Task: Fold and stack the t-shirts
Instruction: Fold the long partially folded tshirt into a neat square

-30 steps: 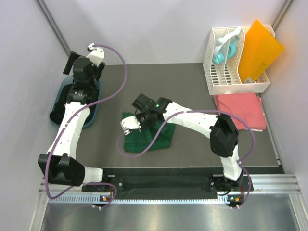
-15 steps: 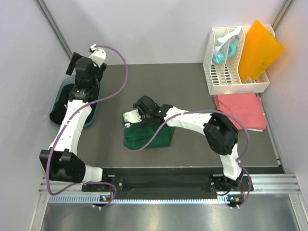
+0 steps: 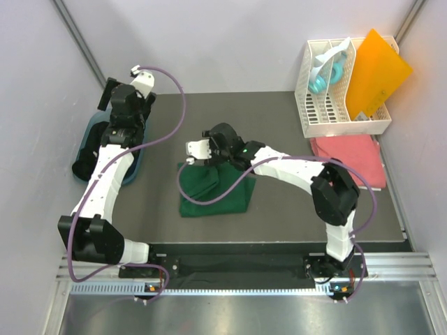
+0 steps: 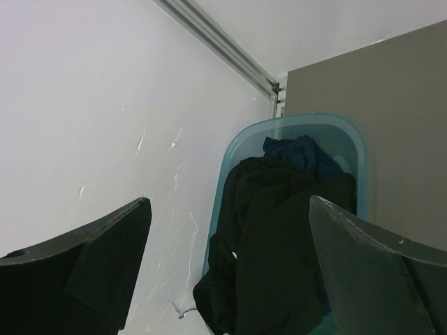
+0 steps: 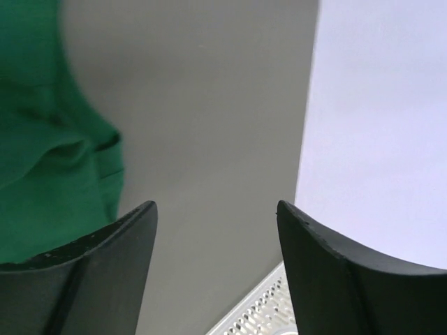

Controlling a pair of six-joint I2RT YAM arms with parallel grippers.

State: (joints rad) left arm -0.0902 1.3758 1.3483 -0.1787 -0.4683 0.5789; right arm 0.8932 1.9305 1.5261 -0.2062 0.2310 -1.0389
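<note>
No readable text anywhere — no labels (or brands, numbers).

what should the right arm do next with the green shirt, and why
Probably lower the right gripper onto the far-left edge of the green t-shirt and pinch it: the gripper is open and empty over that edge, and the shirt looks only roughly folded.

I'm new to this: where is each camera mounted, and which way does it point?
Top external: fixed above and behind, looking down on the table; the left arm and right arm show whole.
Left wrist: on the left arm's wrist, looking past the left gripper fingers into the tub of dark t-shirts.
Right wrist: on the right arm's wrist, looking between the right gripper fingers at table, wall and green t-shirt.
Shared: top and left wrist show the tub; top and right wrist, the green t-shirt.
</note>
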